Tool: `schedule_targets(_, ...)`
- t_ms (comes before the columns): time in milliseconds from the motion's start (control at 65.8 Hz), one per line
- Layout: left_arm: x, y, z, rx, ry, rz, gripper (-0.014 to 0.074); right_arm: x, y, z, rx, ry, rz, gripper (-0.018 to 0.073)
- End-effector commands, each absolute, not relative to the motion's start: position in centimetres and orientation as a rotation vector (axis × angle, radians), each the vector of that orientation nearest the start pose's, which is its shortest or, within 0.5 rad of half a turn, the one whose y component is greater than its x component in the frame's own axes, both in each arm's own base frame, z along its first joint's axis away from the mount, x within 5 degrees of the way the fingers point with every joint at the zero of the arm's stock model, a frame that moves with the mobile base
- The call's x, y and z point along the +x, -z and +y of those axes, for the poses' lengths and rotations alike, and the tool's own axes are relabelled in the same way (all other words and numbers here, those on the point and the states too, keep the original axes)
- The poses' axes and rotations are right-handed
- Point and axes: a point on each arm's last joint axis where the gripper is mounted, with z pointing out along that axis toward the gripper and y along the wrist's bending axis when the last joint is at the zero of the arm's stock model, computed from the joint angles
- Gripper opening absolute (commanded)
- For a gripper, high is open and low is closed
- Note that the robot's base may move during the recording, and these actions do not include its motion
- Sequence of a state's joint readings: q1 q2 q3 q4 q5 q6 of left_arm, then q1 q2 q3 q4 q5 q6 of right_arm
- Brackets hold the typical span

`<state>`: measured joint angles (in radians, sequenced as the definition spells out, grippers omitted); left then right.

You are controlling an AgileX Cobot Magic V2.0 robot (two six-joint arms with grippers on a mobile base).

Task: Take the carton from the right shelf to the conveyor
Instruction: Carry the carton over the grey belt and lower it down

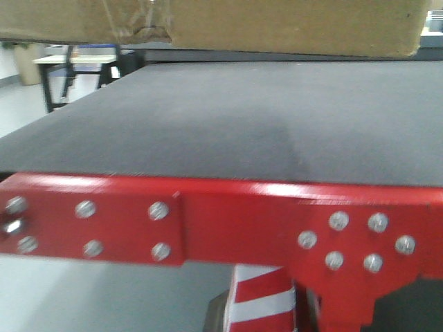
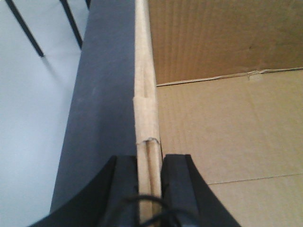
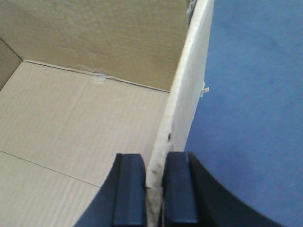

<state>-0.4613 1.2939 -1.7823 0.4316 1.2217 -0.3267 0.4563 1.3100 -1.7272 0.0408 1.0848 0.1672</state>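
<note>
Dark grey fabric belt of the conveyor point(image 1: 228, 117) fills the middle of the front view, running from its near edge back to its far edge. The carton point(image 1: 277, 24) hangs across the top of that view, a plain brown corrugated box seen over the belt towards its far edge. Its lower edge shows no contact with the belt. A patch of clear tape point(image 1: 138, 21) wrinkles on the face near its left end.

From the left wrist, the carton is open at the top and its inside floor and far wall are bare cardboard. The left gripper point(image 2: 149, 189) is clamped on the left wall, one black finger point(image 2: 125, 189) outside and the other inside, pressed tight to the board. The right gripper point(image 3: 152, 189) pinches the right wall the same way, with a finger point(image 3: 129, 189) inside the box and its twin outside. Belt lies below and outside both walls.

Along the belt's near edge runs the red frame point(image 1: 228, 214), bright and glossy, its plates studded with silver bolts point(image 1: 339, 221). Under it, near the middle, stands a red-and-white striped post point(image 1: 263, 297). Beyond the far left corner a table point(image 1: 69, 69) with black legs stands on a pale floor point(image 1: 21, 104)
</note>
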Motion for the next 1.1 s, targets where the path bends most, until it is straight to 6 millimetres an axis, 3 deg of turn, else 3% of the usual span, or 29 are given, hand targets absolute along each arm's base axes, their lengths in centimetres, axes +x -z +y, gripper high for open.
schedule_targets(0, 21.66, -51.79, -5.85, 0.066, -0.177, 2.082, -0.002, 21.86, -50.38, 10.88, -0.323, -0.39, 2.105, -0.0066)
schedule_targets(1080, 21.66, -51.79, -5.85, 0.066, -0.177, 2.082, -0.002, 21.86, -50.38, 10.88, -0.323, -0.39, 2.105, -0.0066)
